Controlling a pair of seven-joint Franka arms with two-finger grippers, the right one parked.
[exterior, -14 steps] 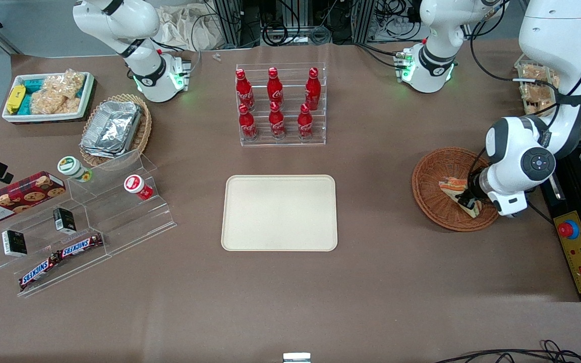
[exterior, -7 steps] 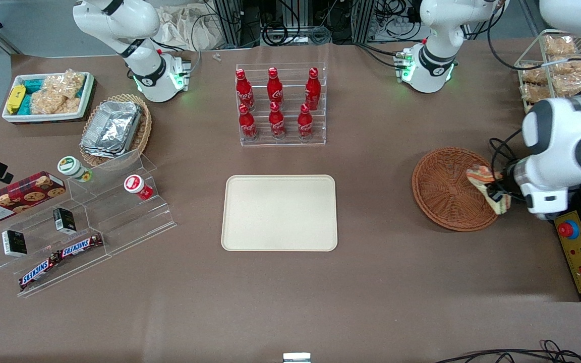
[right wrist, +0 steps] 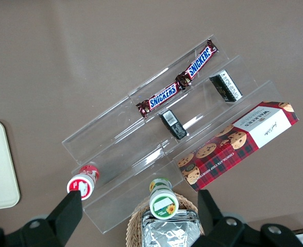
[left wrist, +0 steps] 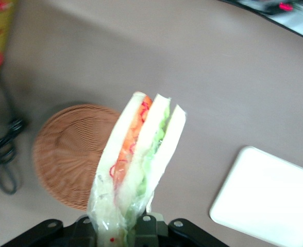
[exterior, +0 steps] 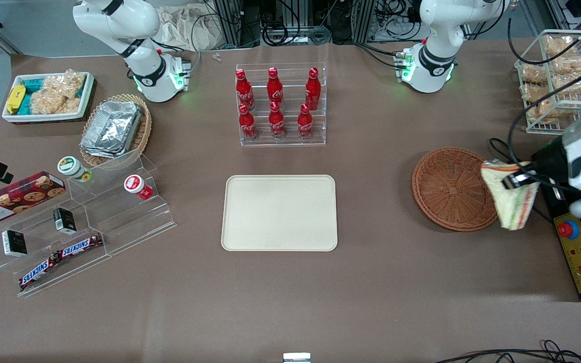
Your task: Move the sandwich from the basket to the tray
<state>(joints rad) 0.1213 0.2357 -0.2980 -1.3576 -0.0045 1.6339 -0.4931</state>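
Pincer [exterior: 515, 180]: clamped on the sandwich's upper end, raised above the basket's rim toward the working arm's end.
Sandwich [exterior: 510, 196]: clear-wrapped triangular wedge, pale bread, green and orange layers; long axis hangs downward from the pincer.
Basket [exterior: 449, 187]: round, shallow, reddish-brown woven wicker, on the brown tabletop [exterior: 381, 282].
Tray [exterior: 279, 212]: flat cream rectangle, rounded corners, well apart from the basket.

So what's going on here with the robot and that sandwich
The left arm's pincer is shut on the sandwich and holds it in the air above the table, at the edge of the round wicker basket toward the working arm's end of the table. The basket is now empty. The cream tray at the middle of the table has nothing on it, so the sandwich is yet to be carried over and set down there.
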